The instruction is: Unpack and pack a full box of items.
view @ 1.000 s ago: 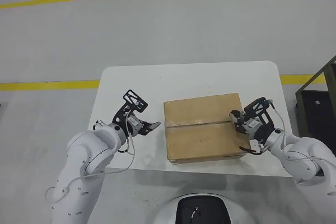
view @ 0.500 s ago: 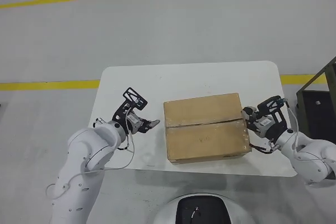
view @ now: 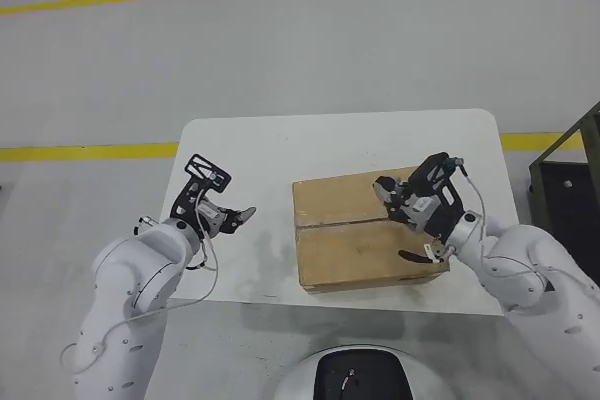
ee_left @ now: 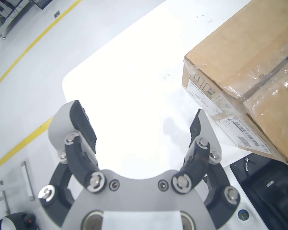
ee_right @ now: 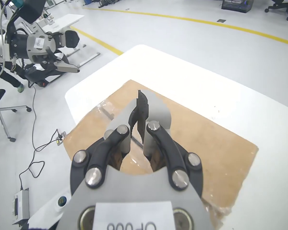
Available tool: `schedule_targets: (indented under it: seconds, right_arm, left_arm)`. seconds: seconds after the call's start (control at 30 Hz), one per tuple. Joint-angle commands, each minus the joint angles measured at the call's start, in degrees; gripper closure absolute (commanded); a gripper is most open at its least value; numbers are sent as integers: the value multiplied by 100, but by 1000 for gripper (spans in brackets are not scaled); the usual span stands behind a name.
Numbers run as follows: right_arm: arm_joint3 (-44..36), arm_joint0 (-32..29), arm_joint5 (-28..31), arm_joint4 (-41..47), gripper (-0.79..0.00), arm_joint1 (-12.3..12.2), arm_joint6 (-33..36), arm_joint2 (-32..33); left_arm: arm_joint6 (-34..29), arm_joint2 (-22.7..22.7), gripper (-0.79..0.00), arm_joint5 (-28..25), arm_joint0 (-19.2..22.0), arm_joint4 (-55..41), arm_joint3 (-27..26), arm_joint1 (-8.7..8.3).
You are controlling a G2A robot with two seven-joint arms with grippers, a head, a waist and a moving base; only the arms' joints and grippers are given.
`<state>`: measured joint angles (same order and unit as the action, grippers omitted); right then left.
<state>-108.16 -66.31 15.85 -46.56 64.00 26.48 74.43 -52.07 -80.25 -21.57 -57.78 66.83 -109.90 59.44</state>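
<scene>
A closed brown cardboard box [view: 355, 232] with clear tape along its middle seam sits on the white table [view: 280, 150]. In the left wrist view the box [ee_left: 249, 58] shows its labelled side. My left gripper [view: 244, 214] [ee_left: 140, 123] stands open over bare table, off the box's left side, with nothing between its fingers. My right gripper [view: 384, 187] [ee_right: 141, 106] is shut with nothing in it, hovering just above the box top [ee_right: 194, 140] near the taped seam. The right wrist view also shows my left gripper [ee_right: 67, 67] beyond the table.
A dark metal frame [view: 580, 150] stands off the table's right side. A yellow line [view: 80, 152] crosses the floor behind the table. Bare table lies behind and to the left of the box. A cable [ee_right: 36, 142] trails on the floor.
My right gripper has swung from the box's right edge to above its top, toward the middle. My left gripper has drawn back to the left, farther from the box.
</scene>
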Motion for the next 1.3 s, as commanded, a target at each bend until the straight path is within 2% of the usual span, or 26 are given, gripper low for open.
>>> schedule_targets:
  seconds: [0.0, 0.27, 0.4, 0.53, 0.63, 0.8, 0.9, 1.07, 1.27]
  right_arm:
    - [25, -160, 38, -108, 0, -49, 164, 290]
    - [-311, -1202, -81, -387, 0, -233, 623, 1749]
    - [-593, -1499, -172, -156, 0, -242, 515, 2032]
    - [-760, -1262, -54, 110, 0, -194, 346, 1444]
    - [-566, -749, 52, 165, 0, -101, 183, 483]
    - [202, 234, 48, 55, 0, 175, -242, -1240]
    - [544, 716, 7, 98, 0, 344, -444, -1900]
    - [1118, 1039, -173, 12, 0, 486, -411, -2325]
    - [1103, 802, -226, 75, 0, 432, -258, -2000]
  left_arm:
    - [63, -8, -785, -1, -38, -10, 2, -4]
    - [243, 135, -785, -186, 12, -181, 159, -1]
    - [260, 171, -785, -274, 88, -231, 194, -5]
    - [207, 57, -785, -264, 146, -213, 173, -26]
    - [147, -100, -785, -238, 94, -127, 121, -54]
    - [49, -375, -785, -212, -43, -50, -30, -102]
    - [3, -473, -785, -206, -138, -71, -136, -121]
    - [-15, -474, -785, -150, -297, -145, -280, -132]
    - [65, -330, -785, -186, -303, -219, -288, -133]
